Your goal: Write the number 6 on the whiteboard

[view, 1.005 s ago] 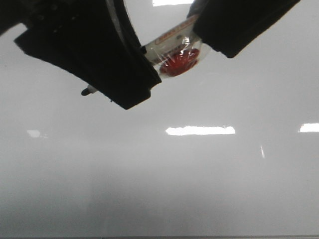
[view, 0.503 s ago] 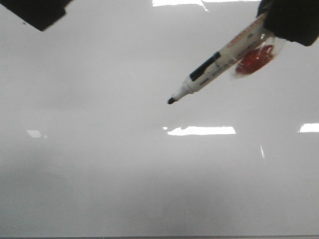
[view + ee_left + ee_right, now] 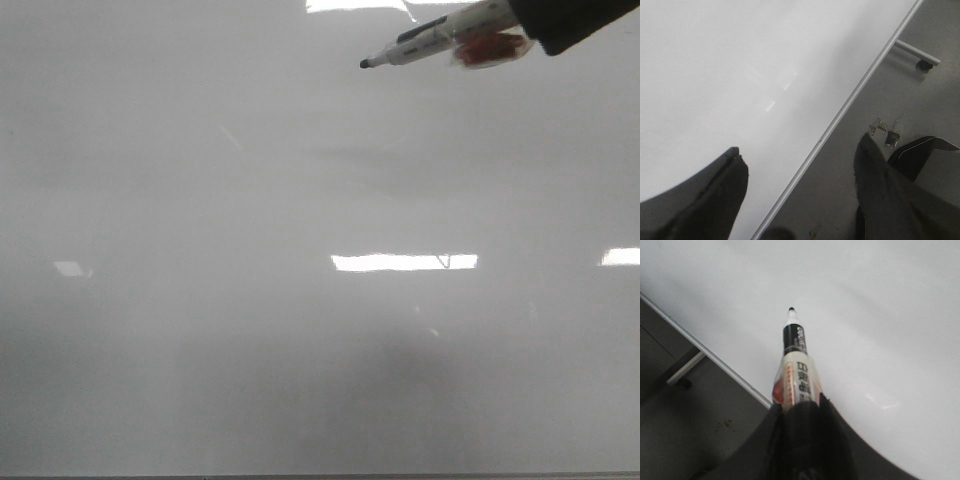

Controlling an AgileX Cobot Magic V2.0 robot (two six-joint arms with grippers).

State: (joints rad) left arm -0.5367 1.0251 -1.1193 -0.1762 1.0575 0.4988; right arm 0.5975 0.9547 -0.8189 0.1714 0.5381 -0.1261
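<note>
The whiteboard (image 3: 300, 380) is glossy pale grey and fills the front view. No number 6 shows on it in any view. My right gripper (image 3: 560, 20) at the top right is shut on a white marker (image 3: 430, 40) with a black band and black tip. The tip points left and is off the board. In the right wrist view my right gripper (image 3: 800, 407) holds the marker (image 3: 796, 365) over the whiteboard (image 3: 880, 300). My left gripper (image 3: 800, 145) is open and empty, over the edge of the whiteboard (image 3: 715, 60). It is out of the front view.
Bright rectangular light reflections (image 3: 405, 262) lie on the board. Its metal edge (image 3: 855, 95) borders a grey floor (image 3: 920, 110) with a stand leg and caster (image 3: 917, 52) and small scraps (image 3: 885, 132). A stand leg also shows in the right wrist view (image 3: 685, 367).
My left gripper has left the front view toward the upper left. My right gripper has carried the marker up to the top right, and its bare tip now shows.
</note>
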